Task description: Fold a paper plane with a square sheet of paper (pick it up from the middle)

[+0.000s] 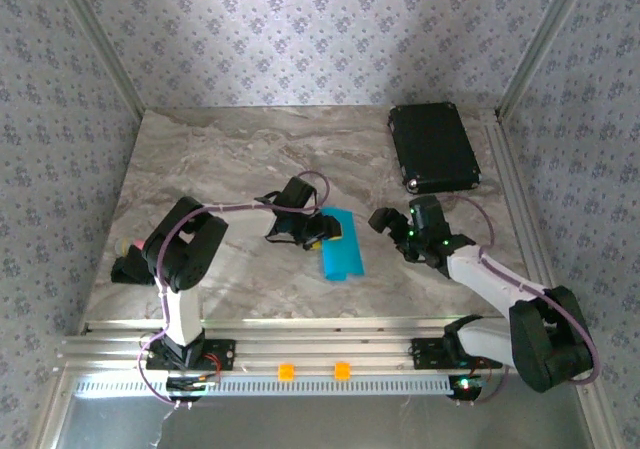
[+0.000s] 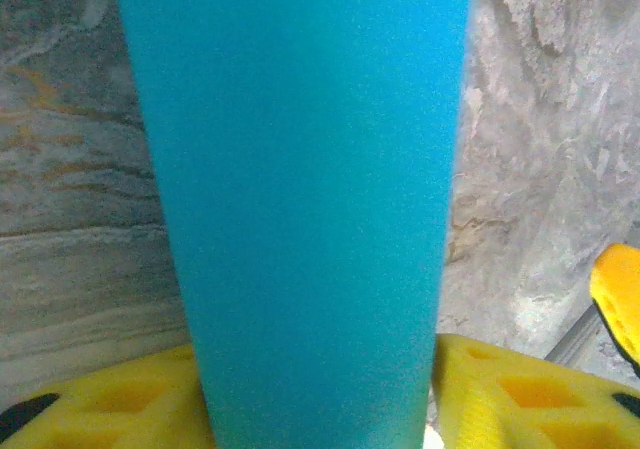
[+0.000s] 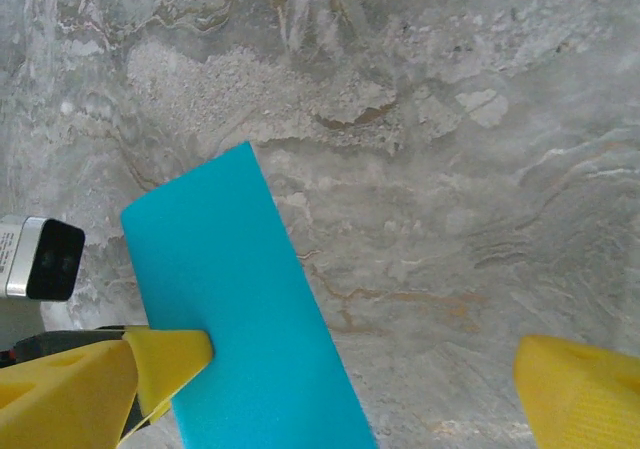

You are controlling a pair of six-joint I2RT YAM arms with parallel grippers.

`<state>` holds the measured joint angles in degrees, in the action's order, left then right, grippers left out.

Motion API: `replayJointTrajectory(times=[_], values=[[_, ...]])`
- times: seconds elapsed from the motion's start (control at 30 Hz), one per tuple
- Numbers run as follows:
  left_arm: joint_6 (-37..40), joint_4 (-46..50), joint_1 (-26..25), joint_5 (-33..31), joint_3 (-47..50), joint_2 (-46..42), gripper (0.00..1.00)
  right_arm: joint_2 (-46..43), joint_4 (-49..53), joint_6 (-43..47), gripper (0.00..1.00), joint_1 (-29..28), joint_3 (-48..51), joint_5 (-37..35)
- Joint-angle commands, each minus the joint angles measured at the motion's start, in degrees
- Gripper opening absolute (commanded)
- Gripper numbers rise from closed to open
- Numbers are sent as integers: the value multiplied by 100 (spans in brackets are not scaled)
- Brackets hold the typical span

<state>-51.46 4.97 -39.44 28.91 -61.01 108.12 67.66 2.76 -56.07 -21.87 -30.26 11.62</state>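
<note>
One straight-edged paper strip [image 1: 340, 245] at left pincer [image 1: 318, 232]; open tabletop [image 1: 240, 159] around.

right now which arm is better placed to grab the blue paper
Left, probably: the left gripper straddles the paper strip, while the right gripper, wide open, is clear of it.

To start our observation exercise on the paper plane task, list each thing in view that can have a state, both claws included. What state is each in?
Sheet of paper: folded to a narrow strip, lying on the table, not yet a plane.
Left claw: fingers either side of the strip's end; grip unclear.
Right claw: wide open, clear of the strip.
Black case: shut, lying flat.
</note>
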Motion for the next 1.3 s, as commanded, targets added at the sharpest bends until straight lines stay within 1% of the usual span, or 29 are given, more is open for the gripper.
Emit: replayJointTrajectory(times=[0.0, 0.17, 0.3, 0.4, 0.53, 0.7, 0.9, 1.03, 1.1, 1.17, 1.27], values=[[497, 768, 24, -330, -295, -79, 60, -31, 11, 88, 98, -40, -143, -11], [837, 1345, 28, -802, -401, -324, 68, -53, -83, 175, 96, -39, -27, 118], [1093, 1752, 28, -1118, -436, -496, 69, 69, -224, 205, 93, -45, 11, 387], [1257, 2005, 41, -1337, -459, -545, 67, 235, -392, 152, 88, -47, 31, 539], [1434, 2174, 40, -1379, -479, -477, 64, 440, -626, 71, 85, -94, 5, 631], [1451, 2426, 46, -1617, -541, -338, 63, 562, -693, 87, 84, -166, -55, 666], [1151, 2220, 46, -1666, -481, -283, 63, 602, -698, 97, 84, -184, -35, 662], [1119, 2013, 41, -1523, -368, -253, 59, 603, -717, 108, 84, -186, -23, 640], [1165, 2053, 34, -1507, -397, -192, 59, 608, -716, 107, 84, -192, -19, 624], [1371, 2086, 31, -1394, -441, -115, 60, 617, -708, 106, 84, -188, -6, 606], [1452, 2327, 26, -1564, -567, -3, 64, 640, -703, 98, 84, -195, 3, 584]])
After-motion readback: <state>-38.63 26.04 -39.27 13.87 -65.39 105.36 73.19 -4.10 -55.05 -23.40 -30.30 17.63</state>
